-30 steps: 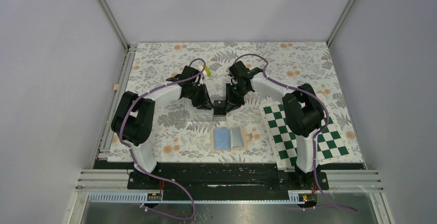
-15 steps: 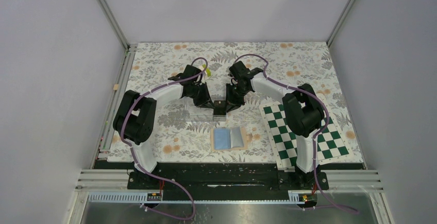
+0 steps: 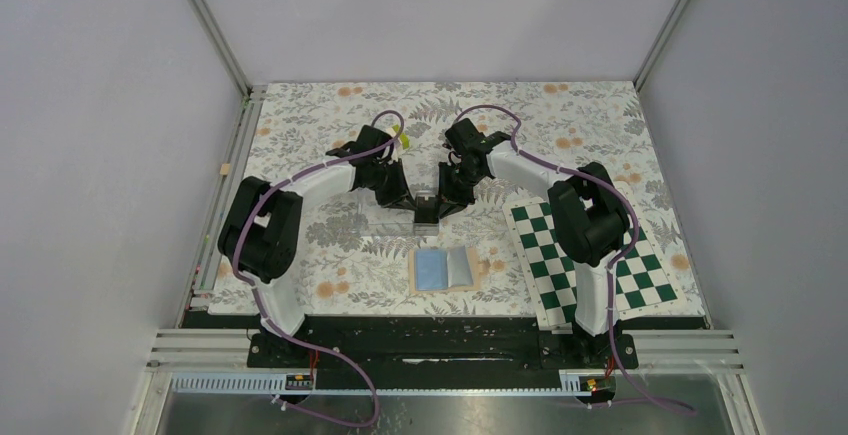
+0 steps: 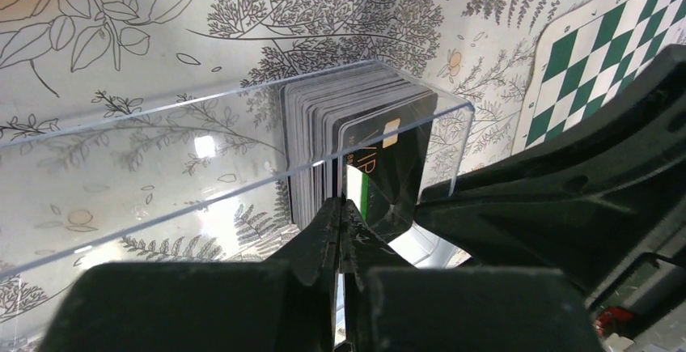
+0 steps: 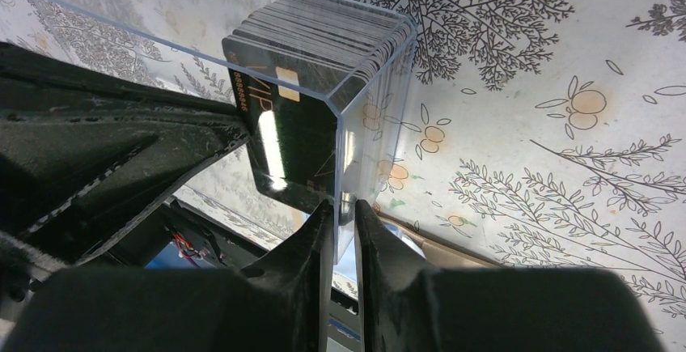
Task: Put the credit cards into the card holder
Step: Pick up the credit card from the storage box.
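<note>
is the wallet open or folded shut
Open: the card holder lies spread flat near the arm bases, light blue inside facing up.

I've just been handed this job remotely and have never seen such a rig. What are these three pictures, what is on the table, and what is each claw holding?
The machine is two robot arms bolted side by side, each ending in a two-finger claw. The wide picture looks down from above and behind them, with the left arm on the left. The other two pictures come from a small camera on each wrist, looking along that arm's own fingers.

On the flowered table stands a clear case holding a stack of black cards. Nearer the arm bases lies the card holder, open with its light blue inside up. A green-white checkerboard mat lies on the right.

The left gripper is shut and seems to pinch the front card. The right gripper clamps the case's end wall, steadying it.
</note>
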`<state>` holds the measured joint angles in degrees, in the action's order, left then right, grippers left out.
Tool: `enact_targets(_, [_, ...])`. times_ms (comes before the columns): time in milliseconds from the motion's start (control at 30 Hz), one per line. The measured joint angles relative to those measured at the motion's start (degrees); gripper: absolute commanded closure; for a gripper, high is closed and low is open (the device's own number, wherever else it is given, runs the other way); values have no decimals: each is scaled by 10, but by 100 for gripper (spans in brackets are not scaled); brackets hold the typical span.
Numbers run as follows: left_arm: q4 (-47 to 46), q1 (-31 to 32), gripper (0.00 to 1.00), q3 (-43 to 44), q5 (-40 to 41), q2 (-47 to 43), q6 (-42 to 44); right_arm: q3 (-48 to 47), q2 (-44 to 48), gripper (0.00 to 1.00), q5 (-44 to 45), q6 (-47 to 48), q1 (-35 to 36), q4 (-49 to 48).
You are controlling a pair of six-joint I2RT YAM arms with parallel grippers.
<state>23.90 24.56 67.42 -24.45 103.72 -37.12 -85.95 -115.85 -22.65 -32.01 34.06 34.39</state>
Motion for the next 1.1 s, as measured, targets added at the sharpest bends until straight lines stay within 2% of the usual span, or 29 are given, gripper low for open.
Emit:
enact_targets(300, [1, 9, 100, 0, 4, -34, 3, 0, 0, 80, 0, 0, 0, 0])
enact_targets(467, [6, 10, 90, 0, 4, -36, 7, 2, 0, 79, -5, 0, -1, -2])
enact_targets(733, [80, 22, 86, 47, 43, -19, 49, 4, 0, 79, -10, -1, -1, -5])
enact_targets(900, [110, 28, 82, 69, 68, 1, 73, 4, 0, 79, -10, -1, -1, -5])
enact_targets(1100, [132, 31, 81, 77, 89, 17, 86, 4, 0, 79, -11, -1, -1, -6])
